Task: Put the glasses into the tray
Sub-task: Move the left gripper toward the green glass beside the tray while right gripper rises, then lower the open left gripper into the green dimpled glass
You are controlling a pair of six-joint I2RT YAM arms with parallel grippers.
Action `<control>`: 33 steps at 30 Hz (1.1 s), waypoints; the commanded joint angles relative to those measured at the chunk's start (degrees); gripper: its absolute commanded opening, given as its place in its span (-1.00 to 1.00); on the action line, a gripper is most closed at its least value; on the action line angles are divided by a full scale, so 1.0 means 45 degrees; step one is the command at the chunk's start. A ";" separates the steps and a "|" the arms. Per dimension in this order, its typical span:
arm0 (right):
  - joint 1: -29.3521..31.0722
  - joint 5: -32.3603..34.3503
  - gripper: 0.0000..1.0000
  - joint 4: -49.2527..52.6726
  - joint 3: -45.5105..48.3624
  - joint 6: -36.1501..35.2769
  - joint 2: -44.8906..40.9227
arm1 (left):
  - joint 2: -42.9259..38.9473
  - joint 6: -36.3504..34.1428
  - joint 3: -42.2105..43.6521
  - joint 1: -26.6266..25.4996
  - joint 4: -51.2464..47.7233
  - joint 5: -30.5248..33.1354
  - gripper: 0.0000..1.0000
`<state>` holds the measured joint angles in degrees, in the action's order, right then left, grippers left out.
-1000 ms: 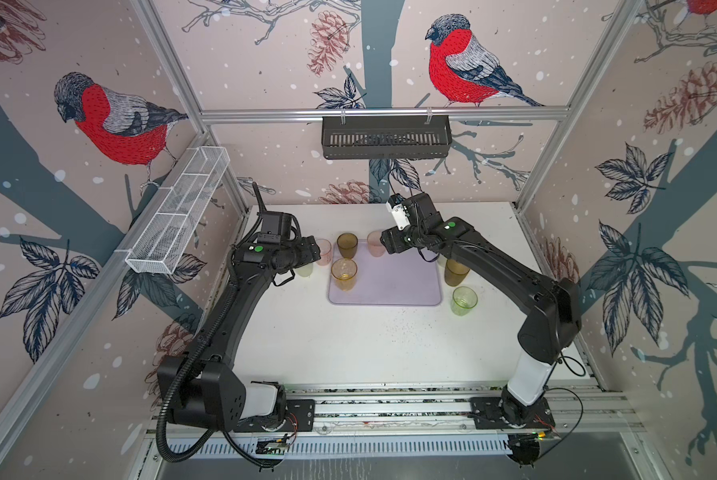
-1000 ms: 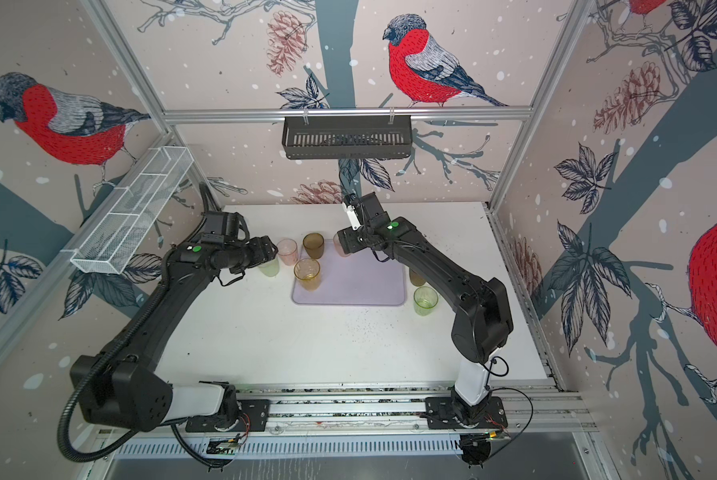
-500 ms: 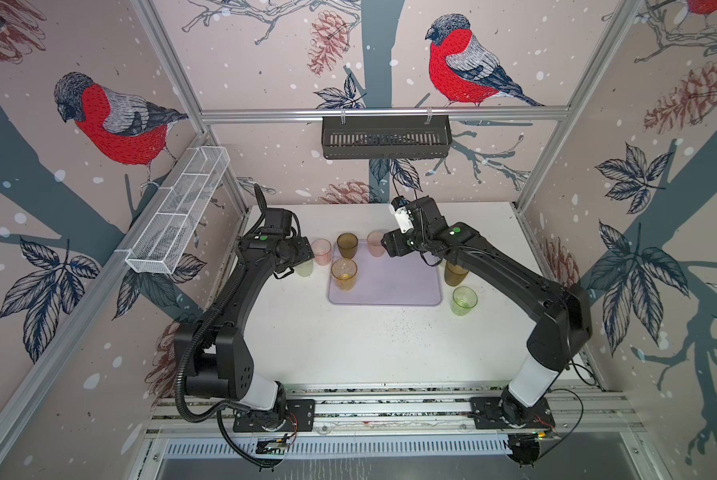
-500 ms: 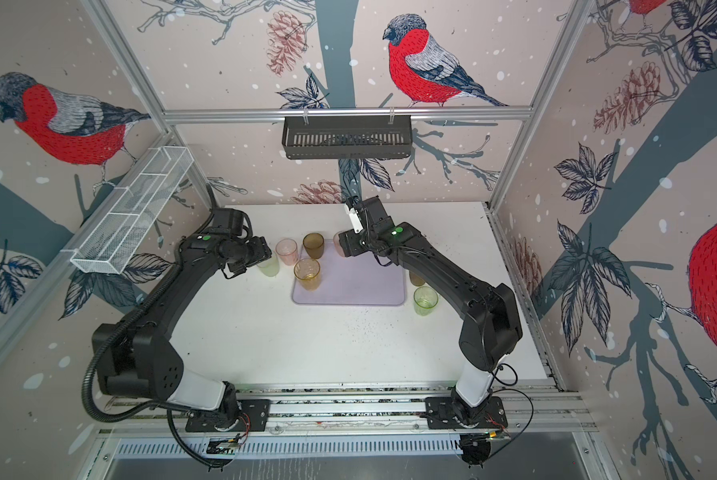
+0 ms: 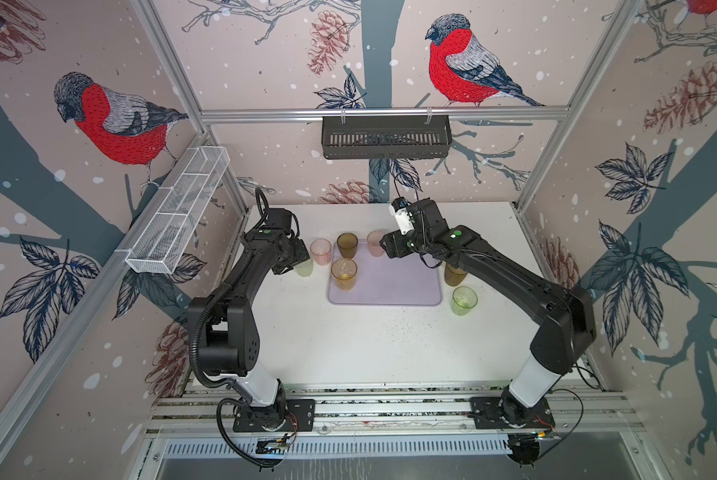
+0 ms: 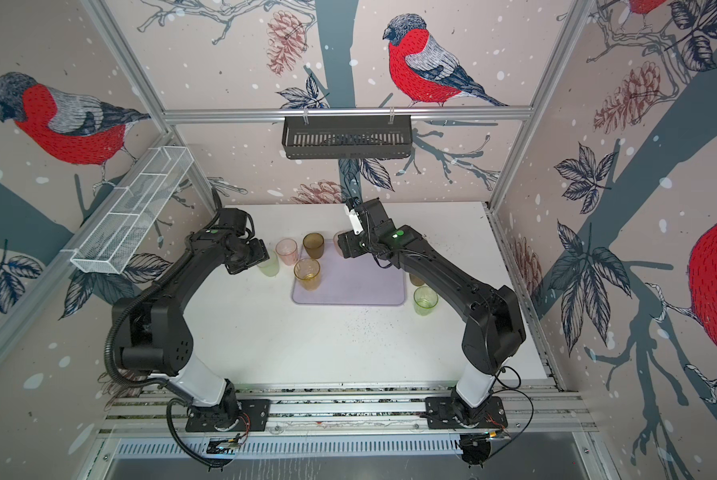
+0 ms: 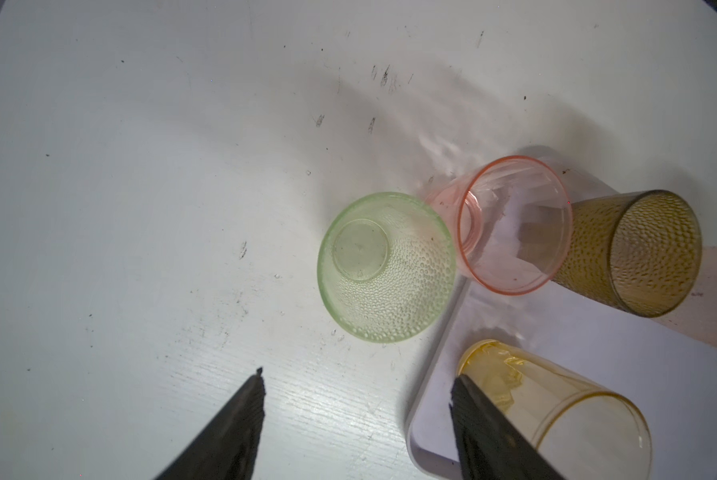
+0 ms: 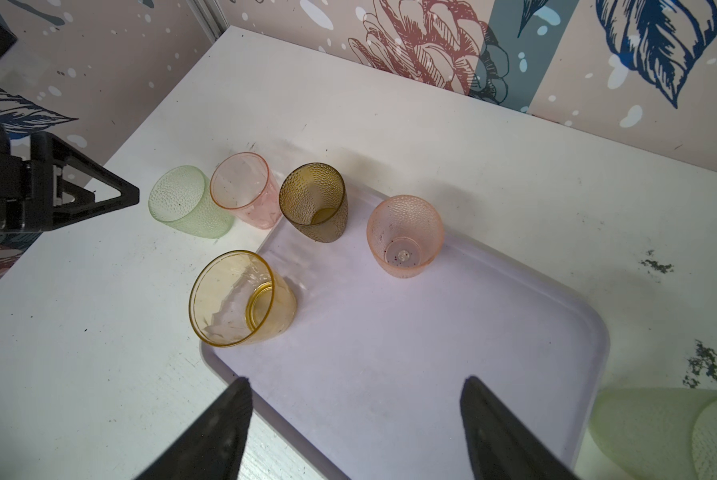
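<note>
The lilac tray lies mid-table. On it stand an amber glass at its left edge and a frosted pink glass near its back edge; a brown glass stands at its back left corner. Left of the tray stand a clear pink glass and a pale green glass. My left gripper is open and empty, just short of the pale green glass. My right gripper is open and empty above the tray. Right of the tray stand an amber glass and a bright green glass.
A black slotted basket hangs on the back wall and a white wire basket on the left wall. Another pale green glass shows beside the tray's corner in the right wrist view. Walls enclose the table on three sides.
My left gripper has drawn back leftward from the pink glass toward the pale green one, its jaws a little narrower, and the arm's elbow has swung. The right arm has hardly moved.
</note>
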<state>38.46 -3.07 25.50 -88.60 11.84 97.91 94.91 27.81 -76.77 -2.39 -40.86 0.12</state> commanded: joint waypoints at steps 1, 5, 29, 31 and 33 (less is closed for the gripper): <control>0.0016 0.0038 0.60 -0.0529 0.0098 0.0104 -0.0131 | 0.0235 -0.0456 -0.0190 0.0080 0.0023 0.0333 0.43; 0.0020 -0.0035 0.61 -0.0696 0.0118 0.0063 -0.0082 | 0.0623 -0.0592 -0.0375 0.0156 0.0048 0.0347 0.41; 0.0048 0.0077 0.61 -0.0842 -0.0170 0.0196 0.0205 | 0.2361 -0.1231 -0.1660 0.0571 -0.0162 0.0188 0.18; 0.0048 0.0043 0.61 -0.0825 -0.0228 0.0209 0.0269 | 0.2474 -0.1282 -0.1727 0.0567 -0.0168 0.0171 0.16; 0.0057 0.0038 0.61 -0.0822 -0.0281 0.0192 0.0311 | 0.2574 -0.1317 -0.1750 0.0570 -0.0177 0.0181 0.13</control>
<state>38.54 -3.03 23.09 -89.19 12.19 99.04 106.13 22.52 -84.07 -0.10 -40.93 1.02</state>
